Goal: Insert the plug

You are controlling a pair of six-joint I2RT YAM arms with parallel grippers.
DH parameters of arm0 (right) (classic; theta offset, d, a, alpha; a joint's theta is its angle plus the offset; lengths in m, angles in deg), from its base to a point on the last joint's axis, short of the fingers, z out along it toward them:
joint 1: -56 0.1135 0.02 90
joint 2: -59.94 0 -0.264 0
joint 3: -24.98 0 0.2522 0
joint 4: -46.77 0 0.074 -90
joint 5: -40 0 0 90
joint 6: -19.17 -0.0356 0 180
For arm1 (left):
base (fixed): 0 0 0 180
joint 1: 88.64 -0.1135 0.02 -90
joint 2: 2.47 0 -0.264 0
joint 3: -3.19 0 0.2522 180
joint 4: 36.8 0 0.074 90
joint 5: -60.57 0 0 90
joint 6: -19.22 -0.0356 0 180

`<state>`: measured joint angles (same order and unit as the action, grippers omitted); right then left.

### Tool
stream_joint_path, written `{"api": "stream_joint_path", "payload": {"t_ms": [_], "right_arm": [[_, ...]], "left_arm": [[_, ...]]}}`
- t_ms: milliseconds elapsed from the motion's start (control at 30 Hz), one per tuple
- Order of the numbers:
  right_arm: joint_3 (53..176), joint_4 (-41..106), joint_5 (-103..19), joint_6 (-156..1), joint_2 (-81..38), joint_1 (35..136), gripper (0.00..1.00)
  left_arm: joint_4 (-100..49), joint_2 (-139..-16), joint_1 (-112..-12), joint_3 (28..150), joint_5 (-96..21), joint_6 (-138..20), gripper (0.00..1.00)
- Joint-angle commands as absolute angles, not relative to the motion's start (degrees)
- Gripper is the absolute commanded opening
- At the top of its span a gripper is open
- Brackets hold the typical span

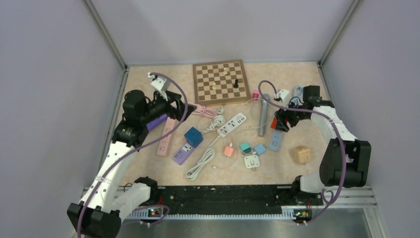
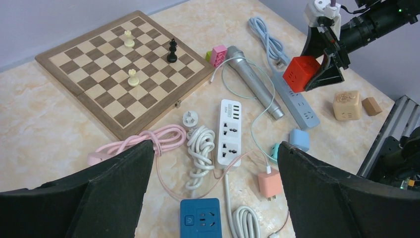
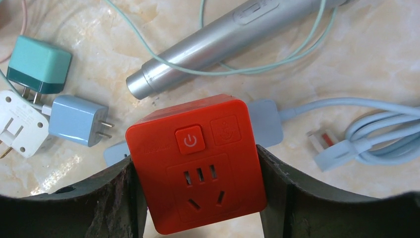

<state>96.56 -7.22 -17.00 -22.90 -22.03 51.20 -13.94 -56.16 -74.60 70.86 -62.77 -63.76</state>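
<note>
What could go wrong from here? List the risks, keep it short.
1. The right hand grips the red socket cube over the blue-grey power strip. The cube's underside is hidden, so alignment cannot be checked and it may miss the slots.
2. The strip lies loose, and the left hand is open and away from it, so pushing down could slide it.
3. The microphone and the teal charger cable across it lie close beside the strip and might snag.

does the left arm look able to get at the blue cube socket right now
Probably yes: the left gripper is open and empty, and the blue cube socket sits close in front of it, top uncovered, only a white cable beside it.
</note>
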Motion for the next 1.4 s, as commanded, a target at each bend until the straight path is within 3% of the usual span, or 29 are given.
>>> {"api": "stream_joint_path", "payload": {"t_ms": [0,633,1367], "right_arm": [[94.6,-6.1,-16.6,-21.2,-21.3,50.8,0.00],[87.5,2.2,-17.2,-22.8,-14.1,49.9,0.00],[86.2,4.0,-18.5,-22.7,-18.2,47.8,0.00]], "left_arm": [[-15.8,-55.1,-74.1,70.6,-61.6,-65.1,0.99],[-15.9,-54.4,-72.7,68.6,-60.4,-66.4,0.99],[-14.4,-53.7,-72.0,68.6,-60.6,-67.5,0.99]]}}
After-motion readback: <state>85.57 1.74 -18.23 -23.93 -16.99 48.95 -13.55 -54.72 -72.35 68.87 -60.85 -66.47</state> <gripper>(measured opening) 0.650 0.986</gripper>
